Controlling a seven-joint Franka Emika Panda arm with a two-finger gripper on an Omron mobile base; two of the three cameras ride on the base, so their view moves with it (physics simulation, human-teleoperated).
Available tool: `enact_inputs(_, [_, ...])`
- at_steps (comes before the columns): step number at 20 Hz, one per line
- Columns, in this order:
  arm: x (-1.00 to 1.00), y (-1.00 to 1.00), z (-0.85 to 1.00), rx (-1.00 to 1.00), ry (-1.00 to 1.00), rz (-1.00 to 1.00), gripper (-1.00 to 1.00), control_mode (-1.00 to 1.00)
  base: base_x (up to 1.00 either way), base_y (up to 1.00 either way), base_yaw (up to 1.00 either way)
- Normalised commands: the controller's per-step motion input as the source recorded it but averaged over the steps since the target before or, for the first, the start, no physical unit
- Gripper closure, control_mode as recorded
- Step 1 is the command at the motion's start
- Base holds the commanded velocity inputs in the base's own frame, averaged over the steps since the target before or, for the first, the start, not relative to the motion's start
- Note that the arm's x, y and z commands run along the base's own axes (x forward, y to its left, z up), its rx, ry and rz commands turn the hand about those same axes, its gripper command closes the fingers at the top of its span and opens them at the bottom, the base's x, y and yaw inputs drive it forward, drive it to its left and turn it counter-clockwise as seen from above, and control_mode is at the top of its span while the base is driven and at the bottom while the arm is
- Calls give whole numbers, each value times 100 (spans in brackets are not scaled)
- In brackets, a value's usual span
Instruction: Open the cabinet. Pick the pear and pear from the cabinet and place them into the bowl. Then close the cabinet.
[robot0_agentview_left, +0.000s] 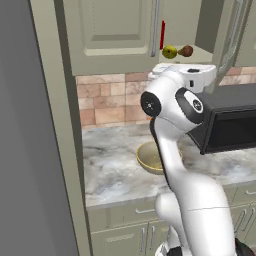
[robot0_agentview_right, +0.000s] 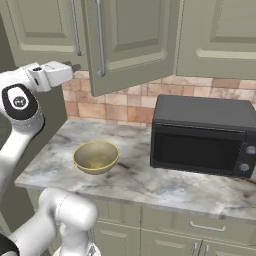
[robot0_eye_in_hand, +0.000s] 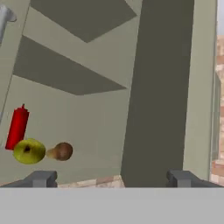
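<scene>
Cabinet door (robot0_agentview_right: 131, 42) hangs open, exposing two pears (robot0_eye_in_hand: 29, 151) beside the bottle (robot0_eye_in_hand: 17, 127); the claw (robot0_eye_in_hand: 111, 178), spread empty, faces the shelf; bowl (robot0_agentview_right: 96, 156) waits on the counter (robot0_agentview_right: 140, 180).

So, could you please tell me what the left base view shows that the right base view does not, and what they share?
The left base view looks into the open cabinet, where a yellow-green pear, a brownish pear and a red squeeze bottle sit on the shelf. The right base view shows the open door's outer face instead, plus the microwave's full front. Both show the empty bowl on the marble counter and the tiled backsplash.
</scene>
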Motion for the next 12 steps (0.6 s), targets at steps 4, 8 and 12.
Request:
enact_inputs(4, [5,-64,0,12,0,-29,-100,-100,0,0,0])
enact_inputs(8, [0,-65,0,11,0,-32,-100,-100,0,0,0])
enact_inputs(12, [0,-76,0,12,0,-34,-100,-100,0,0,0])
